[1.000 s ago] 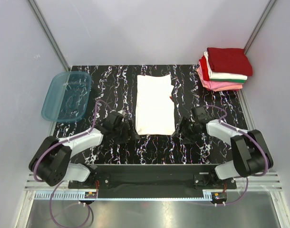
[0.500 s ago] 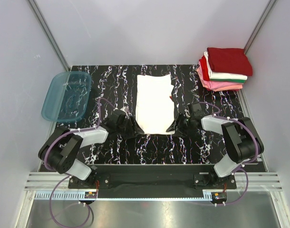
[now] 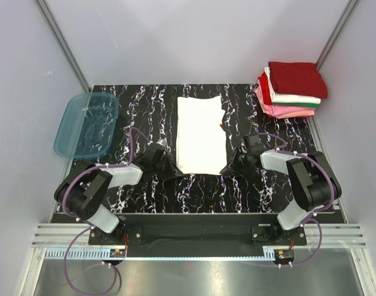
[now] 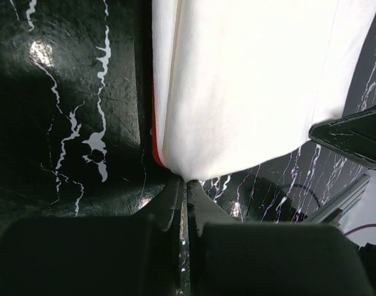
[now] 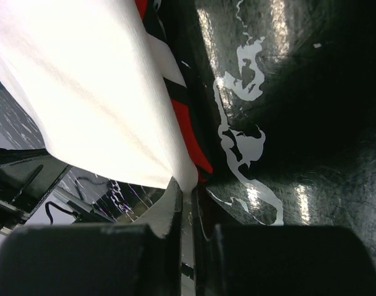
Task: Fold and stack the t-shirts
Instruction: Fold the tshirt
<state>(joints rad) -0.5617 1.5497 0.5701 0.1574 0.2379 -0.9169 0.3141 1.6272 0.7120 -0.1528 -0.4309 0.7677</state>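
I cannot read any words or numbers anywhere. The white t-shirt (image 3: 200,132) shows a bit of red and black print (image 5: 188,117) under its folded edge, but I cannot make out the letters. The stack of folded shirts (image 3: 293,89) shows nothing I can read.

Both grippers at the near corners of a white t-shirt

The white t-shirt (image 3: 200,134) lies flat in the middle of the black, white-veined table (image 3: 145,102), folded into a narrow strip running near to far, with a speck of red at its right edge. The left gripper (image 3: 174,168) meets its near left corner and the right gripper (image 3: 227,166) its near right corner, both arms low and reaching inward. Their jaws are closed on the shirt's edge. A stack of folded t-shirts (image 3: 294,86) sits at the far right corner, dark red on top, white beneath, pink lowest. A teal plastic tub (image 3: 86,124) rests far left, partly over the table's edge.
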